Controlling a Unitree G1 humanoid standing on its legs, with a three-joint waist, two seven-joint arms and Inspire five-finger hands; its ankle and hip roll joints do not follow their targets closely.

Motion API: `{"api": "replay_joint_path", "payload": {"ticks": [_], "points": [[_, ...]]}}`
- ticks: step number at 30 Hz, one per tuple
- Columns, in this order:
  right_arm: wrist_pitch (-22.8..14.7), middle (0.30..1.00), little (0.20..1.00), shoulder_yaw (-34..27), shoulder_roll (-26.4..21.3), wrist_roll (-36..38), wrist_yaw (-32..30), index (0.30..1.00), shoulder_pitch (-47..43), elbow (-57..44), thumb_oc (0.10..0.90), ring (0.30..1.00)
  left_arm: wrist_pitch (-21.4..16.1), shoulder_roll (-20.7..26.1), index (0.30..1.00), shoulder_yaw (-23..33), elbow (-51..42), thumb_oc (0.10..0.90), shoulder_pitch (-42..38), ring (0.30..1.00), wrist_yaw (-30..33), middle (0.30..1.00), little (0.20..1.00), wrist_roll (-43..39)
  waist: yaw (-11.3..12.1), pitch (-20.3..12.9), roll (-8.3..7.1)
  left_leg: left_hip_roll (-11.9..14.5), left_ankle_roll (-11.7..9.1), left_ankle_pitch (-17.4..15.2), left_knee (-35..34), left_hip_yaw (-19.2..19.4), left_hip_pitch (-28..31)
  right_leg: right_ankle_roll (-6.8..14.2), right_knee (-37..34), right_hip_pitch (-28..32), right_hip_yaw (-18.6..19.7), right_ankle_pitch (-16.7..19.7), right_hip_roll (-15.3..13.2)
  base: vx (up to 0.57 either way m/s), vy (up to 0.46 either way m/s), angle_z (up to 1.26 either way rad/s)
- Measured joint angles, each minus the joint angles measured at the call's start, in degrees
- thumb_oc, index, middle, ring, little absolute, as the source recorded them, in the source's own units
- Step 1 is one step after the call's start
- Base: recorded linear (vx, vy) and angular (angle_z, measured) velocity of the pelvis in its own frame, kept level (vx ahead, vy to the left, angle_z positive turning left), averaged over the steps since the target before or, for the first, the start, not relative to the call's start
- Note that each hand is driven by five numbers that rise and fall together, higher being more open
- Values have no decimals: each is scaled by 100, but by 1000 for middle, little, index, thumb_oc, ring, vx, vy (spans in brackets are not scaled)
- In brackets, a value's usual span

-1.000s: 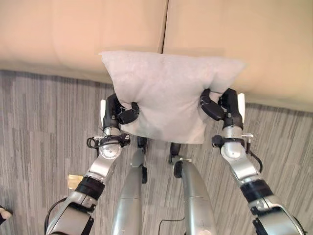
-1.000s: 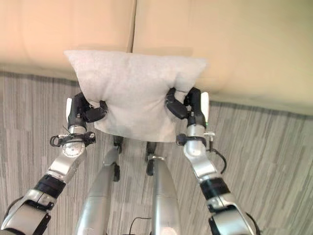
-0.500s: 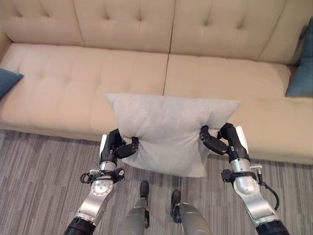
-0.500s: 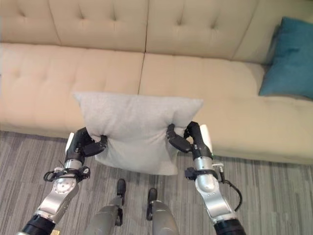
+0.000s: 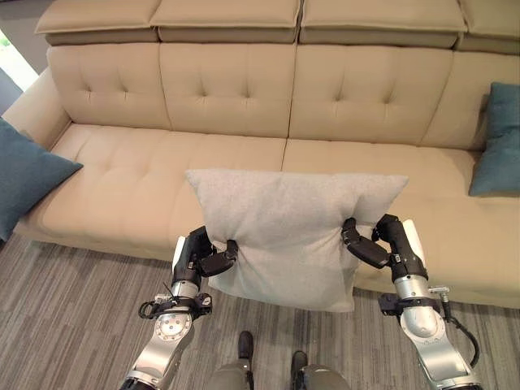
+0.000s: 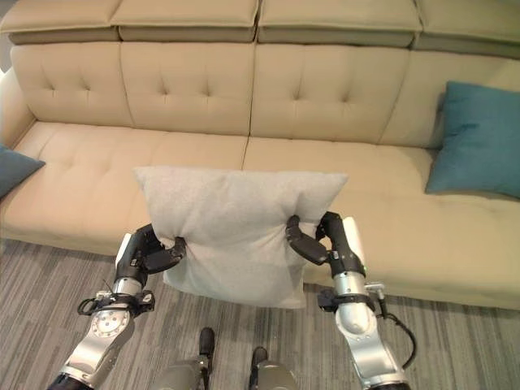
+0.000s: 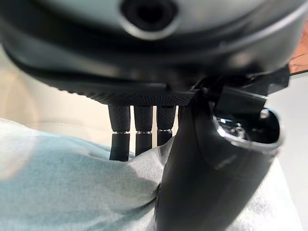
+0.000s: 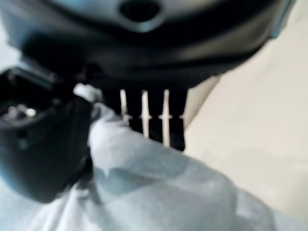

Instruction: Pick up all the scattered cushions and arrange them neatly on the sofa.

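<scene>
I hold a light grey cushion (image 5: 284,231) upright in front of the beige sofa (image 5: 162,166), above the sofa's front edge near the seam between the two seat pads. My left hand (image 5: 199,258) pinches its lower left side and my right hand (image 5: 382,244) pinches its lower right side. In the left wrist view the thumb (image 7: 202,178) presses the grey cloth (image 7: 67,192) against the fingers. In the right wrist view the cloth (image 8: 159,183) bunches between thumb (image 8: 43,144) and fingers.
A teal cushion (image 5: 24,175) leans at the sofa's left end and another teal cushion (image 6: 475,138) rests against the back at the right end. The middle seat pads (image 5: 357,162) are bare. Grey striped floor (image 5: 73,309) lies in front of the sofa.
The camera has tilted up, bringing the sofa back and both teal cushions into view. The grey cushion stays held in both hands, lifted toward the seat.
</scene>
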Motion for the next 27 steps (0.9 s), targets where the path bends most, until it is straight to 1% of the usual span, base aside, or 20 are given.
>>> {"api": "replay_joint_path", "payload": {"ticks": [2, 3, 6, 7, 8, 10, 12, 13, 14, 15, 17, 18, 19, 21, 22, 23, 24, 25, 26, 27], "points": [[21, 300, 300, 36, 7, -1, 19, 300, 73, 0, 400, 300, 15, 3, 300, -3, 0, 400, 95, 300, -10, 300, 300, 0, 27, -80, -129, -68, 101, 5, -20, 80, 89, 49, -25, 59, 130, 20, -55, 199, 185, -23], [21, 300, 300, 46, 12, -1, 19, 300, 73, 0, 400, 300, 30, 12, 300, -4, 0, 400, 99, 300, -10, 300, 300, -1, 11, -96, -156, -100, 123, -13, -21, 84, 108, 83, -91, 95, 151, 41, -92, 222, 285, -25], [51, 300, 300, 60, 98, -2, 20, 300, 14, 0, 400, 300, 47, 51, 300, 1, 0, 400, 101, 300, -6, 300, 300, 1, 42, -101, -174, -160, 241, -83, -50, 249, 250, 222, -197, 196, 340, 108, -158, 103, 203, -28], [59, 300, 300, 99, 152, -2, 17, 300, 19, 2, 400, 300, 49, 122, 300, 8, 0, 400, 91, 300, -2, 300, 300, 6, 57, -97, -181, -217, 309, -133, -30, 321, 362, 349, -133, 234, 468, 155, -169, 89, 236, -33], [83, 300, 300, 138, 163, -4, 21, 300, -16, 4, 400, 300, 49, 161, 300, 22, 2, 400, 87, 300, 5, 300, 300, 14, 84, -74, -151, -165, 318, -143, -40, 377, 426, 421, 78, 190, 496, 130, -194, 46, 154, -33], [104, 300, 300, 237, 225, -3, 20, 300, -30, 5, 400, 300, 51, 265, 300, 99, 1, 400, 76, 300, 24, 300, 300, 112, 74, -68, -161, -169, 402, -236, -24, 475, 566, 512, 609, 9, 600, 173, -198, 53, 92, -23], [104, 300, 300, 279, 263, -1, 19, 300, -40, 5, 400, 300, 51, 302, 300, 153, 0, 400, 46, 300, 30, 300, 300, 123, 74, -55, -184, -168, 430, -336, 7, 496, 576, 534, 747, -56, 598, 182, -217, 158, 70, -17], [103, 300, 300, 298, 258, -3, 36, 300, -52, 5, 400, 300, 51, 291, 300, 223, -1, 400, 48, 300, 31, 300, 300, 187, 71, -32, -221, -188, 481, -456, -10, 498, 591, 540, 954, -185, 579, 189, -254, 130, 19, -19], [105, 300, 300, 320, 259, -4, 51, 300, -47, 9, 400, 300, 54, 287, 300, 237, 8, 400, 63, 300, 42, 300, 300, 221, 84, -32, -221, -186, 519, -393, -88, 509, 630, 550, 1102, -304, 557, 188, -281, 186, -7, -12], [106, 300, 300, 347, 255, -4, 61, 300, -19, 9, 400, 300, 56, 294, 300, 238, 10, 400, 88, 300, 44, 300, 300, 224, 43, -34, -220, -180, 529, -340, -204, 507, 678, 562, 964, -314, 515, 143, -308, 187, -24, -9], [106, 300, 300, 378, 253, -3, 116, 300, -91, 9, 400, 300, 56, 287, 300, 283, 21, 400, 92, 300, 56, 300, 300, 219, 111, -30, -238, -154, 523, -357, -329, 587, 693, 559, 601, -438, 374, 147, -346, 164, -22, -34], [106, 300, 300, 422, 251, 0, 169, 300, -148, 9, 400, 300, 56, 275, 300, 310, 78, 400, 90, 300, 62, 300, 300, 217, 163, -20, -222, -106, 583, -296, -390, 593, 686, 579, 348, -652, 372, 190, -317, 202, -28, -42], [106, 300, 300, 452, 239, 1, 176, 300, -138, 10, 400, 300, 56, 217, 300, 321, 139, 400, 82, 300, 61, 300, 300, 217, 135, -18, -220, -96, 585, -301, -397, 568, 694, 546, 192, -739, 385, 244, -262, 269, -50, -21], [109, 300, 300, 473, 225, 13, 203, 300, -112, 18, 400, 300, 56, 223, 300, 331, 219, 400, 80, 300, 66, 300, 300, 212, 17, 20, -254, -64, 563, -337, -407, 425, 702, 702, -218, -956, 599, 533, -150, 218, -61, 36], [111, 300, 300, 439, 227, 30, 184, 300, -50, 19, 400, 300, 56, 220, 300, 285, 216, 400, 77, 300, 54, 300, 300, 212, -64, 58, -392, -138, 480, -310, -458, 298, 773, 717, -553, -980, 614, 833, -149, 238, -92, 64], [111, 300, 300, 419, 220, 35, 177, 300, -17, 25, 400, 300, 58, 212, 300, 249, 223, 400, 81, 300, 53, 300, 300, 212, -85, 73, -449, -161, 409, -330, -468, 229, 818, 616, -636, -900, 649, 1185, -152, 238, -93, 69], [112, 300, 300, 379, 220, 37, 164, 300, 20, 56, 400, 300, 80, 170, 300, 199, 231, 400, 91, 300, 51, 300, 300, 214, -115, 80, -456, -151, 354, -359, -487, 80, 860, 492, -710, -806, 746, 1446, -108, 261, -124, 69], [112, 300, 300, 265, 212, 42, 151, 300, 85, 108, 400, 300, 118, 68, 300, 107, 216, 400, 99, 300, 42, 300, 300, 214, -131, 78, -353, -27, 267, -386, -477, -103, 872, 350, -819, -655, 660, 1425, 48, 187, -92, 54], [112, 300, 300, 246, 201, 44, 151, 300, 64, 159, 400, 300, 118, 42, 300, 96, 202, 400, 113, 300, 35, 300, 300, 214, -106, 77, -314, 77, 186, -423, -477, -121, 893, 325, -843, -608, 593, 1407, 113, 293, -166, 50], [122, 300, 300, 208, 203, 55, 154, 300, 63, 234, 400, 300, 144, -5, 300, 82, 201, 400, 114, 300, 20, 300, 300, 213, -79, 73, -276, 180, -10, -426, -381, -202, 905, 203, -921, -469, 419, 1381, 214, 161, -135, 23]]}}
